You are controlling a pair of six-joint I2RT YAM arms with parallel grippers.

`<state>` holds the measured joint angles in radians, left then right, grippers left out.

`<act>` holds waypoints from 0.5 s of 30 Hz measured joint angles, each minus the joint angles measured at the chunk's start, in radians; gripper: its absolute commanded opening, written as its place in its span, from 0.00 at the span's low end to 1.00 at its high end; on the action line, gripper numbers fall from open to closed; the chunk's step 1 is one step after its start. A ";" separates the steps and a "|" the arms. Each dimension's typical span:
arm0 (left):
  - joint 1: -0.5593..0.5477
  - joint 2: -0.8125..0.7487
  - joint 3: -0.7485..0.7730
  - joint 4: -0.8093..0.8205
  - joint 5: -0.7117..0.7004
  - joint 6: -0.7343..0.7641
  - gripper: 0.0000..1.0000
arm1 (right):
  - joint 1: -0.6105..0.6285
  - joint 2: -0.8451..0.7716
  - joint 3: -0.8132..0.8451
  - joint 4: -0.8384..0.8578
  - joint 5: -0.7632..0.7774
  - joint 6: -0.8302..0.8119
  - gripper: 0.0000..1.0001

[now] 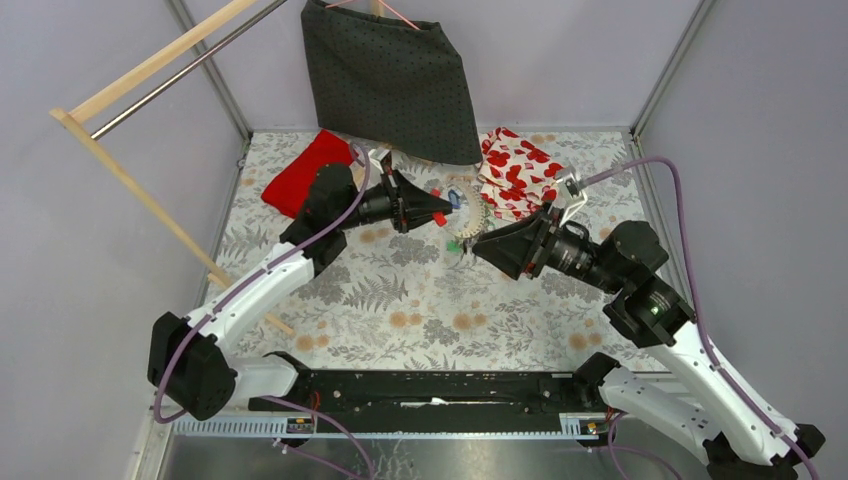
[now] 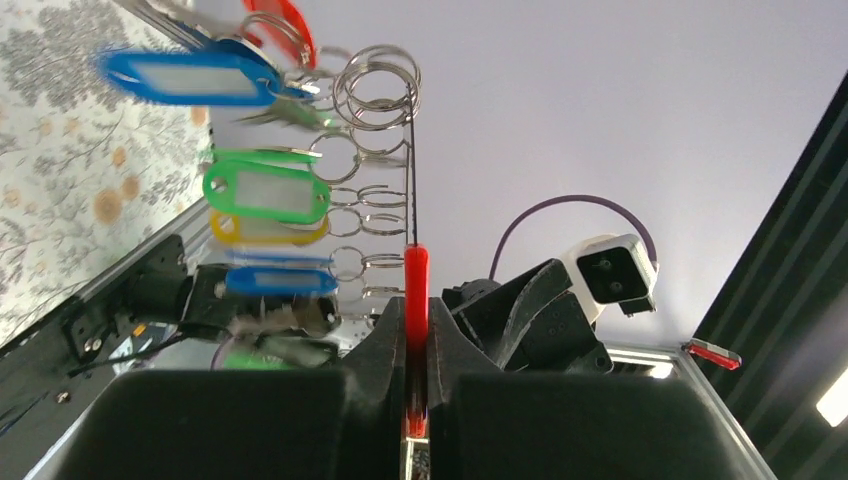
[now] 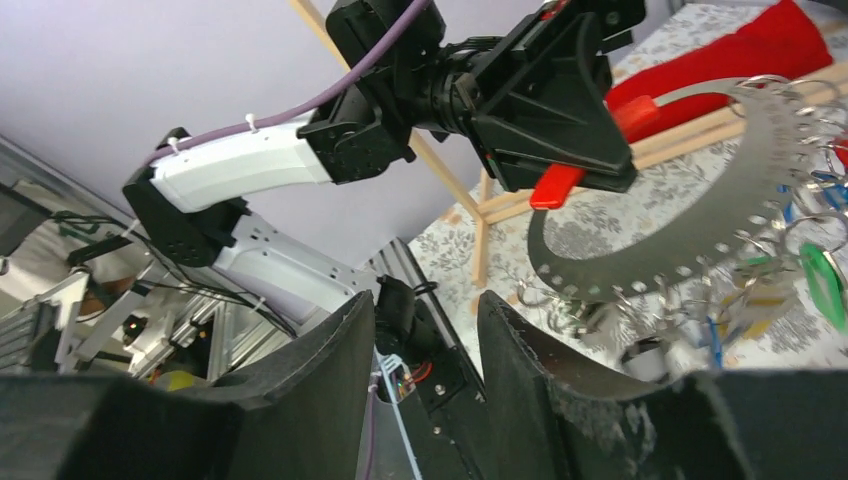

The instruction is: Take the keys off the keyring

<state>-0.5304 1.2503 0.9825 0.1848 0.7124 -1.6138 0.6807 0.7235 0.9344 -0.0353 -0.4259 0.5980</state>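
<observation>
The keyring (image 1: 478, 212) is a flat, pale silvery arc with holes along its rim and a red section. It is held up above the table's middle. My left gripper (image 1: 440, 216) is shut on the red section (image 2: 417, 275). In the left wrist view the ring is edge-on, with small split rings and the keys beside it: blue (image 2: 190, 76), green (image 2: 265, 190), yellow and another blue. In the right wrist view the ring (image 3: 700, 225) hangs from the left gripper (image 3: 545, 110), with the keys (image 3: 820, 285) blurred low on the right. My right gripper (image 1: 476, 247) is open and empty just right of the ring (image 3: 428, 300).
A red cloth (image 1: 300, 175) lies at the back left and a heart-patterned cloth (image 1: 520, 170) at the back right. A dark dotted fabric (image 1: 390, 80) hangs at the back. A wooden rack (image 1: 140, 190) leans along the left side.
</observation>
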 measured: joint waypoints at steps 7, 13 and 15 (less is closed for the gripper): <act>-0.048 -0.012 0.087 -0.026 -0.132 0.000 0.00 | 0.000 0.048 0.050 0.032 -0.047 0.014 0.49; -0.061 -0.021 0.123 -0.093 -0.229 0.011 0.00 | 0.000 0.020 0.067 0.017 -0.033 0.012 0.50; -0.067 -0.021 0.138 -0.125 -0.256 0.019 0.00 | 0.000 0.008 0.073 0.010 -0.027 0.011 0.50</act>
<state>-0.5976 1.2289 1.1210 0.0601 0.4564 -1.5948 0.6807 0.7319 1.0073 -0.0254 -0.4534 0.6090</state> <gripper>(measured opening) 0.043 0.503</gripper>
